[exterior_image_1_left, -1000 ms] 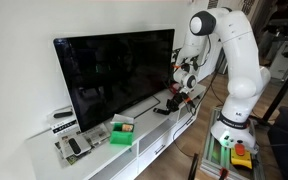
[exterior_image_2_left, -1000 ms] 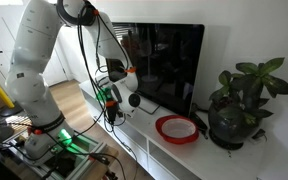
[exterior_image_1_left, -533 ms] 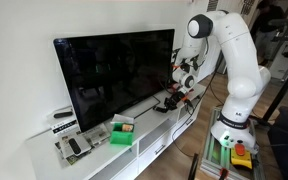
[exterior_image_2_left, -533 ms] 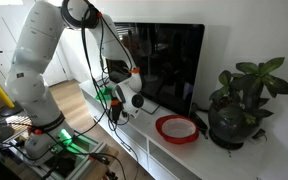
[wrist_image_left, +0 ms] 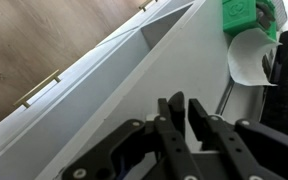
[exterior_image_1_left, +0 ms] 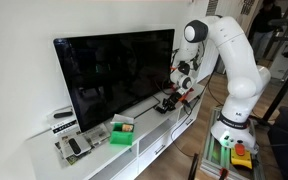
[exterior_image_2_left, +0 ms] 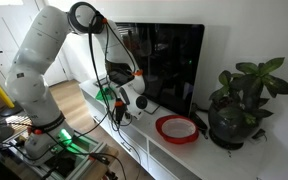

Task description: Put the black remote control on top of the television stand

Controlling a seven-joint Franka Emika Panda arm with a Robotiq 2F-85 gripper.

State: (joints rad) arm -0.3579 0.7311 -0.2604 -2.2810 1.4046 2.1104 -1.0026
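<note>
Arm (exterior_image_1_left: 234, 55) in arch over television stand (exterior_image_1_left: 149, 143)

Gripper (wrist_image_left: 185, 108) body beyond the wrist view's lower edge (green box (wrist_image_left: 246, 18) half past the top).

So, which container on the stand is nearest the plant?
The red bowl, right beside the potted plant; the green box sits at the opposite end of the stand.

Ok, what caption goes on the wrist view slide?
Hand over the white TV stand, fingers close together, green box ahead, wooden floor alongside.
</note>
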